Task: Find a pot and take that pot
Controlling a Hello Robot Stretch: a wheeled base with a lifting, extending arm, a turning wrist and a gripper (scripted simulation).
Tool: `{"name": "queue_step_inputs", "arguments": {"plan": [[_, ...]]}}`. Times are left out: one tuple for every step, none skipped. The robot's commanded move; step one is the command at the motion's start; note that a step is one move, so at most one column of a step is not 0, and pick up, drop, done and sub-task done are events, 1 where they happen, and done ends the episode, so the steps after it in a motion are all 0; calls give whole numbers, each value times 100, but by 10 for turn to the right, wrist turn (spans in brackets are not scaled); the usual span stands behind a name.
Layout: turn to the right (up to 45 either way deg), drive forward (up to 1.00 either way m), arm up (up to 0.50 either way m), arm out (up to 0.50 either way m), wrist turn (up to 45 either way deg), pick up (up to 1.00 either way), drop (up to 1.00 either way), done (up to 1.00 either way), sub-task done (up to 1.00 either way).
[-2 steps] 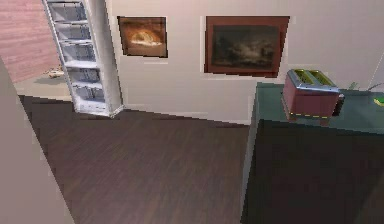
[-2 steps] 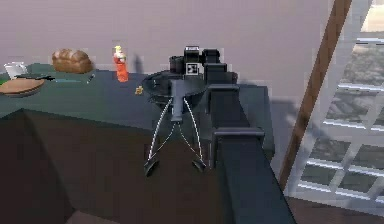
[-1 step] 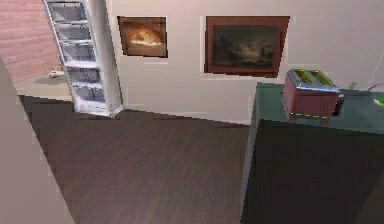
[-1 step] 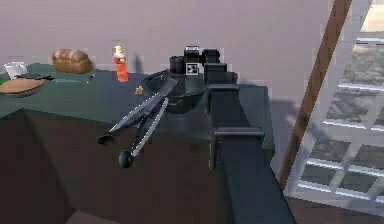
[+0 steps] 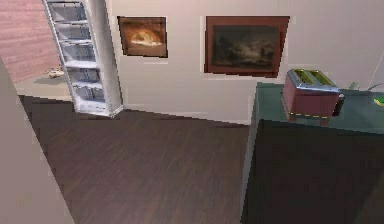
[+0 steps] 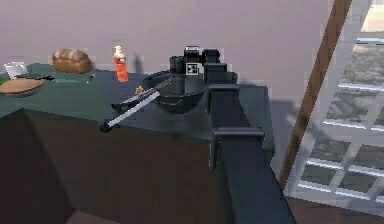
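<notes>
One dark pot (image 6: 178,98) on counter (image 6: 70,96) | contents hidden | orange bottle (image 6: 121,64) nearby

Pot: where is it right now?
In the arm side view, the pot sits on the dark counter, left of the arm and right of the orange bottle, its long handle pointing lower left.

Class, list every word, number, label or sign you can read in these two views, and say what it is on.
No text can be read.
White squares on the arm: black marks, not words.
Red bottle: label, if any, too small to read.
Toaster, framed pictures: no legible print.
</notes>
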Motion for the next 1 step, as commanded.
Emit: {"name": "queue_step_inputs", "arguments": {"plan": [[0, 0, 0, 0, 450, 0, 0, 0, 0]]}}
